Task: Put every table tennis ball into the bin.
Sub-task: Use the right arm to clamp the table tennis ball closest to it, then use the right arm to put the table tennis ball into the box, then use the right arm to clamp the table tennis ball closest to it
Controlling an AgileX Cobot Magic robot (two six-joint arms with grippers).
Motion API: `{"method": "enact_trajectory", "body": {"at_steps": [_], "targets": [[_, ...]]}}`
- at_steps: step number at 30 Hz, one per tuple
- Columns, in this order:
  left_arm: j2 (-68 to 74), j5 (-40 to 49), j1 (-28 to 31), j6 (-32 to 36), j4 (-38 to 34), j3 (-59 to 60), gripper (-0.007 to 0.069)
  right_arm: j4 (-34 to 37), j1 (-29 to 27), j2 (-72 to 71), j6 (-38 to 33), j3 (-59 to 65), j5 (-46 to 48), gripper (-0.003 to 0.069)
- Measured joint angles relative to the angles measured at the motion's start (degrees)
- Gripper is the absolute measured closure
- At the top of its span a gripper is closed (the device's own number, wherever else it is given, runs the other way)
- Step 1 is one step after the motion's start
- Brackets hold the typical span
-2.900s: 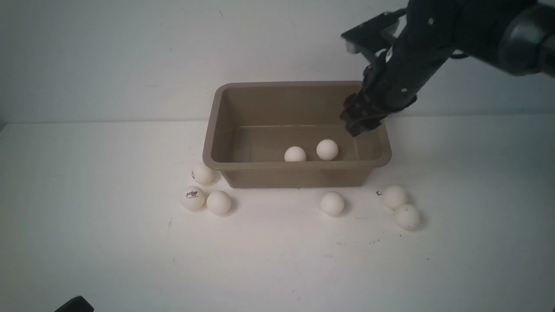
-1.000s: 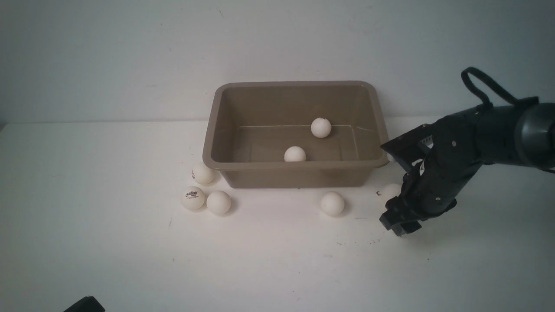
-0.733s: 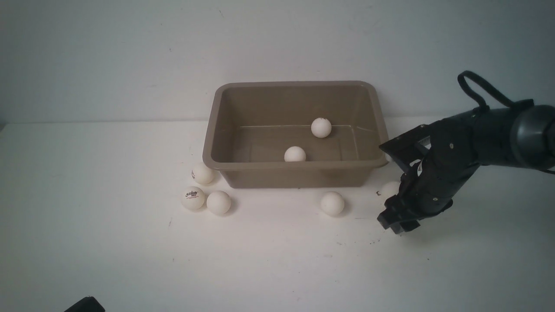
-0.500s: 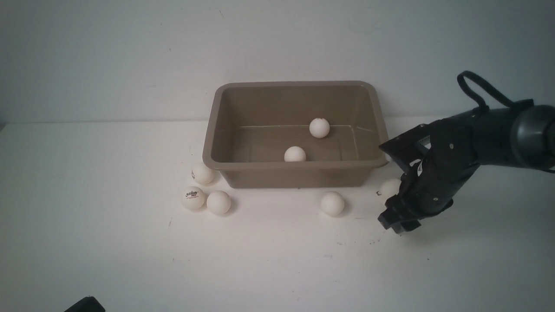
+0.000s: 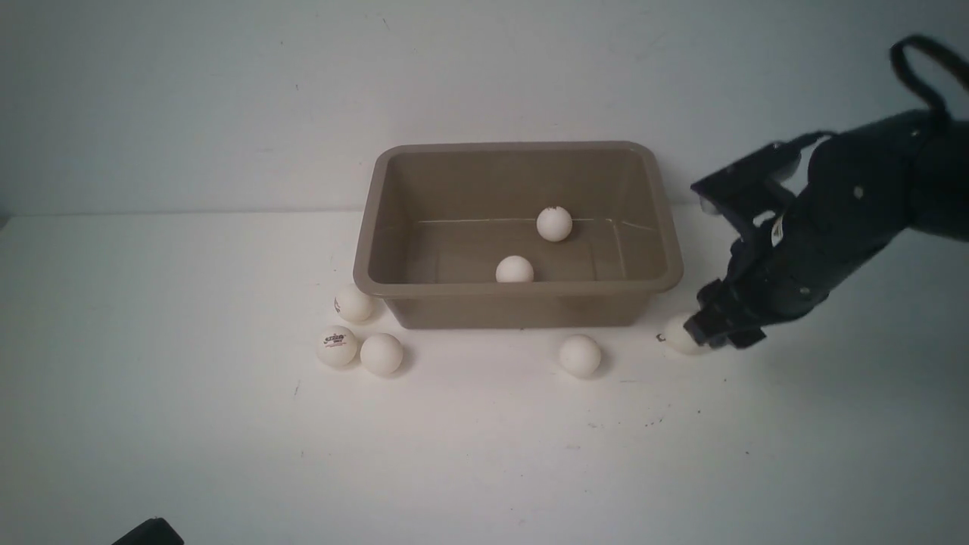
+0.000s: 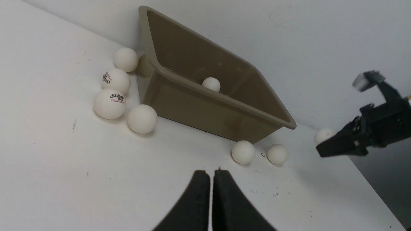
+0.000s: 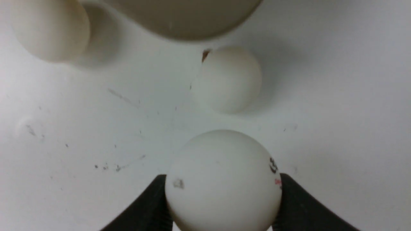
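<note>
The taupe bin (image 5: pixel 519 288) stands mid-table with two table tennis balls inside (image 5: pixel 554 224) (image 5: pixel 515 269). My right gripper (image 5: pixel 715 331) hangs just right of the bin's front right corner, shut on a white ball with a logo (image 7: pixel 223 179), held clear of the table; the front view hides that ball. Another ball (image 5: pixel 677 335) lies on the table at the fingertips. One ball (image 5: pixel 580 356) lies in front of the bin, and four lie by its left front corner (image 5: pixel 353 303) (image 5: pixel 337 346) (image 5: pixel 381 354). My left gripper (image 6: pixel 211 173) is shut and empty, over the near table.
The bin's back stands close to the white wall (image 5: pixel 484 91). The bin's rounded front corner (image 7: pixel 186 19) shows just beyond the held ball in the right wrist view. A sliver of my left arm (image 5: pixel 147 532) shows at the bottom left.
My right gripper left the bin, came down over the front right ball, and has now risen up and back with it. A ball in the bin rolled toward the back wall.
</note>
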Motion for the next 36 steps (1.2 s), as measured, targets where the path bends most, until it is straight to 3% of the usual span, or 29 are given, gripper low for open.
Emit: {"method": "enact_trajectory", "body": {"at_steps": [10,17,26,36], "targets": [[0.0,0.1,0.0,0.8,0.0,0.0,0.0625,0.5,3.4,12.0,-1.9,-21.0,2.0,0.0298],[0.0,0.3,0.0,1.1,-0.1,0.0,0.0625,1.0,3.9,23.7,-5.7,-35.0,10.3,0.0298],[0.0,0.4,0.0,1.2,-0.2,0.0,0.0625,3.1,3.9,24.5,-5.9,-37.4,11.3,0.0228],[0.0,0.8,0.0,1.3,-0.3,0.0,0.0625,2.2,0.4,9.4,-4.5,-33.6,15.6,0.0221]]}}
